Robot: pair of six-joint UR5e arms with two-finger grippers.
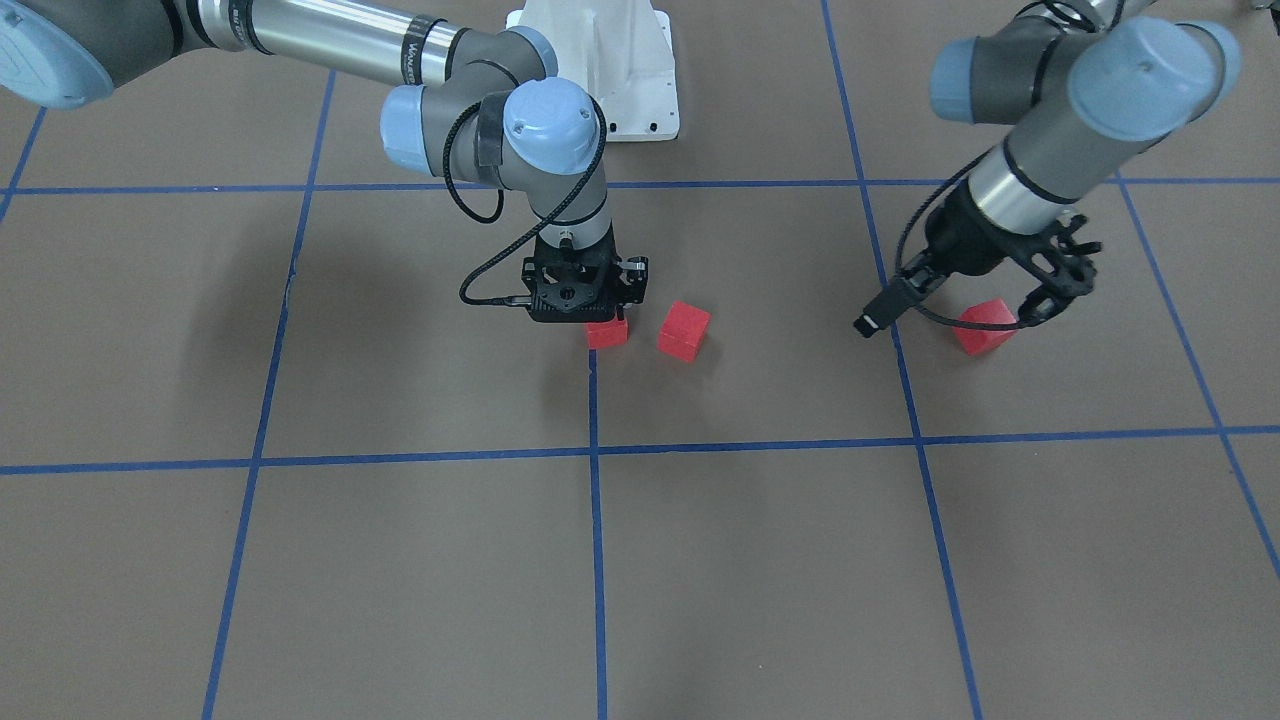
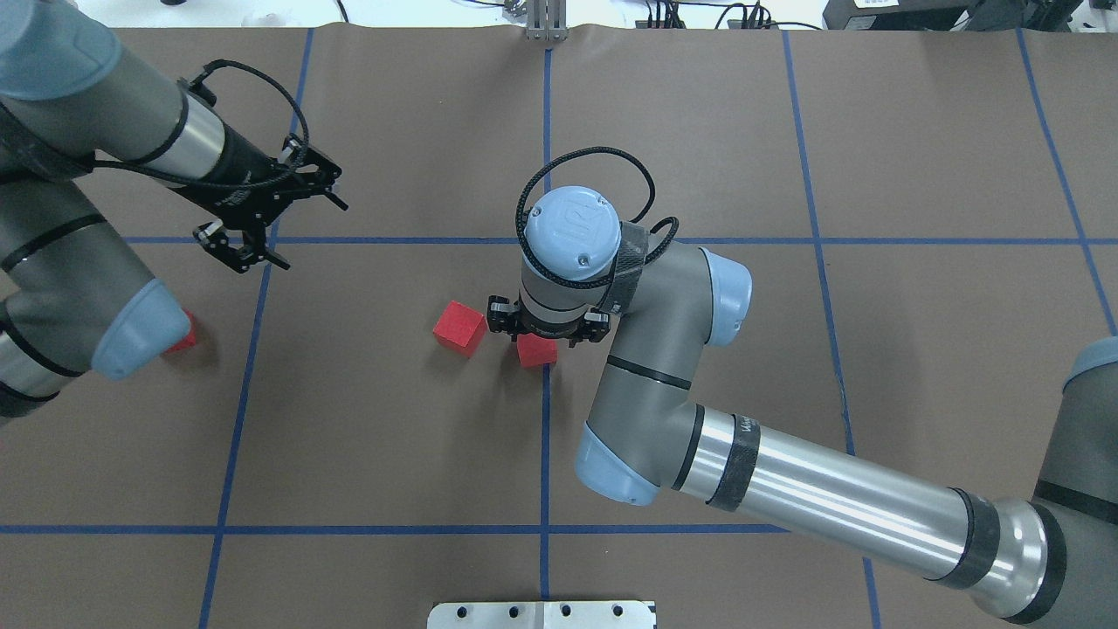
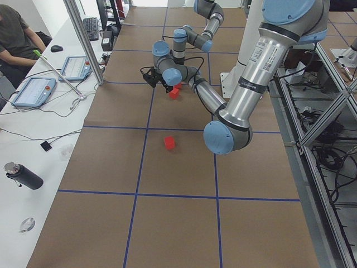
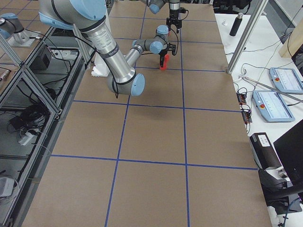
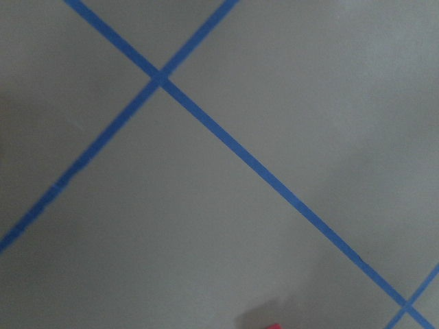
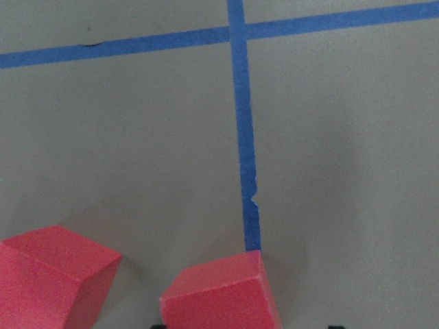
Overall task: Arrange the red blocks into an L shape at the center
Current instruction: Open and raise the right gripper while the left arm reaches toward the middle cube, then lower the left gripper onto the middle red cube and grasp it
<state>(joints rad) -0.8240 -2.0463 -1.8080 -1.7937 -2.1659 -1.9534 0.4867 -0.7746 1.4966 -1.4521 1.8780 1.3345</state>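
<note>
Three red blocks logged on the gridded surface, none touching another, so no L formed as yet. First red block (image 1: 607, 334) sitting on the central blue line (image 1: 597, 560), about mid-table, directly beneath the right gripper (image 1: 603, 322). Second red block (image 1: 684, 330) lying just beside the first, off the line toward the robot's left, with a bare gap between. Third red block (image 1: 985, 326) standing well apart from the line, farther out on that same side. All three judged light, stiff and not fragile, with matte faces likely to give fair friction and little risk of slipping. Best taken across two opposite flat side faces, pads square to them; a hold across the corners likely to twist the piece. Being cubes, no long axis to report; worth noting only the facing of the sides. First nearly square to the line. Second turned plainly askew to it and probably needing rotation before mating. Third also turned, though small in view. Right gripper pointing straight down, jaws astride the first block; unable to tell whether pressing on it or merely flanking it, with fingertips barely showing in the wrist view. Left gripper (image 2: 311, 232) spread wide and empty, hanging above the surface far out on the left of the line, near but not over the third block.
</note>
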